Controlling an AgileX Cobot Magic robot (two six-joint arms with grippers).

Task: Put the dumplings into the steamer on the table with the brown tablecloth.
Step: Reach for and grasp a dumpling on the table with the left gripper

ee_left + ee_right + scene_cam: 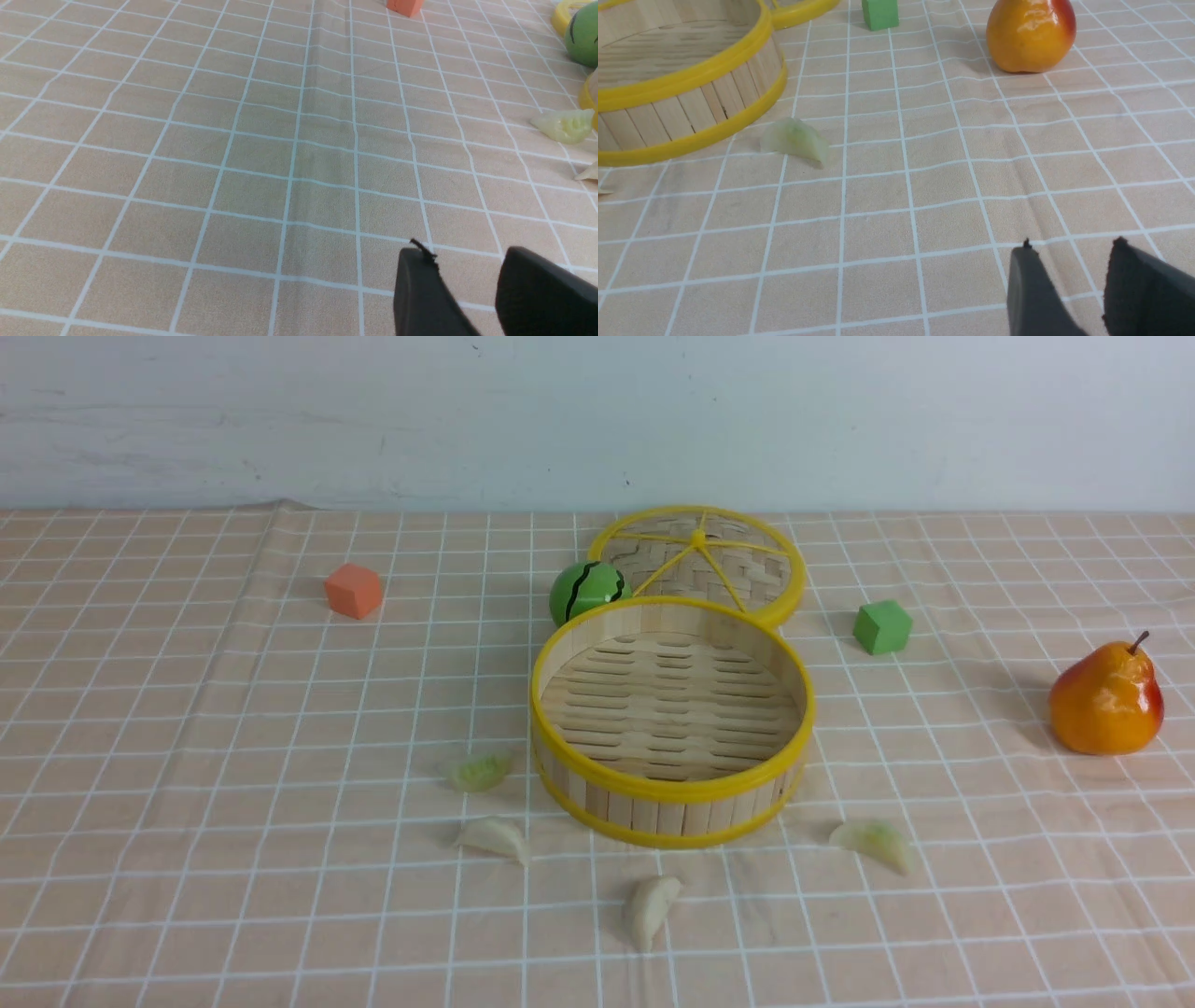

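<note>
- Lying loose on the cloth [233, 728], all four dumplings [493, 837] are outside the steamer [672, 791]; basket empty, so task judged not begun
- Left of the steamer: green dumpling [479, 771] close by the wall, a cream one just nearer the robot
- Front dumpling [651, 910] before the steamer, long axis running roughly toward the robot
- Right dumpling [873, 843] near the steamer's right front, clear of the wall, long axis slanting
- Right claw [1083, 289]: jaws apart, nothing between; right dumpling [796, 140] lies ahead of it, off toward the steamer
- Left claw [472, 291]: jaws apart, empty; green dumpling [565, 126] only at the edge of its view
- Judgement: right arm is nearer the right dumpling; the reach goes forward and inward, jaws to close across its short axis
</note>
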